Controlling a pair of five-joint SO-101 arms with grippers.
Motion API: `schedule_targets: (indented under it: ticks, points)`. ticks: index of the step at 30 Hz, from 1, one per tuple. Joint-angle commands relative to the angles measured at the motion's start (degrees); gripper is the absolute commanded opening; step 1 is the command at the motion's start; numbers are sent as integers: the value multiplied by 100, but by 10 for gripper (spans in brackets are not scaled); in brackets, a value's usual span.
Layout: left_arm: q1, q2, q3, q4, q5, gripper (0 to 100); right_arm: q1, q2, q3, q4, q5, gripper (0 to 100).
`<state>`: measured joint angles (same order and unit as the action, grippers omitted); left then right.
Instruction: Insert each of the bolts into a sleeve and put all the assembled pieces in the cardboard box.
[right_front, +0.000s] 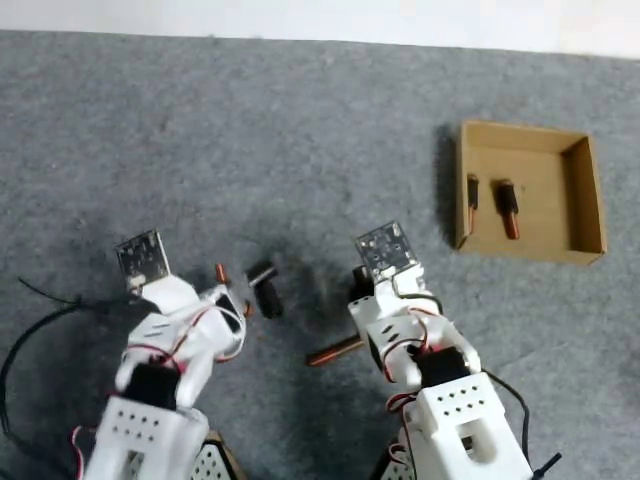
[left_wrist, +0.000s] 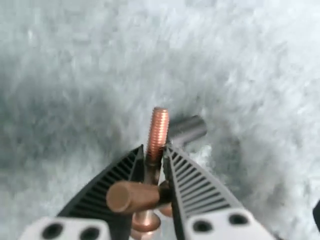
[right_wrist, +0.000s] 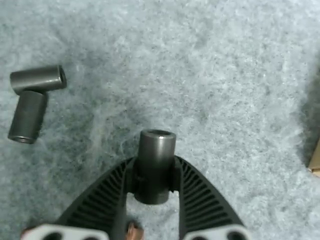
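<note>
Carpet (right_front: 300, 130), grey, covers the table. At the left, the left gripper (left_wrist: 154, 152) has its fingers closed tight on a copper bolt (left_wrist: 158, 132). They grip it on the shank, and the threaded end sticks out past the fingertips. A copper cylinder lies across the base of the fingers; I cannot tell what it belongs to.

Just right of that gripper, two dark sleeves (right_front: 265, 287) lie on the carpet, touching at one end and angled apart. One of them shows close behind the held bolt in the left wrist view.

Farther right a loose bolt (right_front: 335, 350) lies flat on the carpet, beside the right arm.

The right gripper (right_wrist: 155, 165) is clamped on a held sleeve (right_wrist: 157, 145), its open bore facing away from the wrist and its front end sticking out past the fingertips.

At the far right, well apart from both arms, sits the box (right_front: 585, 195). Two assembled pieces lie inside, near its left wall. One piece (right_front: 473, 198) is next to that wall, and the second piece (right_front: 509, 210) is beside it. They do not touch.
</note>
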<state>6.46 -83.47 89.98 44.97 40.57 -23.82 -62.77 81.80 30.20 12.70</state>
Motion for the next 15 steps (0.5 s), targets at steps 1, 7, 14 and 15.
schedule_targets:
  ticks: [1, 7, 14, 15]
  points:
    - [-92, -1648, 585, -264, -211, 4, 75, -119, -31, -163, -18, 5]
    - [-224, -1982, 664, -281, -211, 4, 75, -119, -31, -163, -18, 5]
    - [-426, -2062, 716, -281, -202, 4, 75, -119, -31, -163, -18, 6]
    - [-426, -2062, 716, -273, -202, 4, 75, -119, -31, -163, -18, 6]
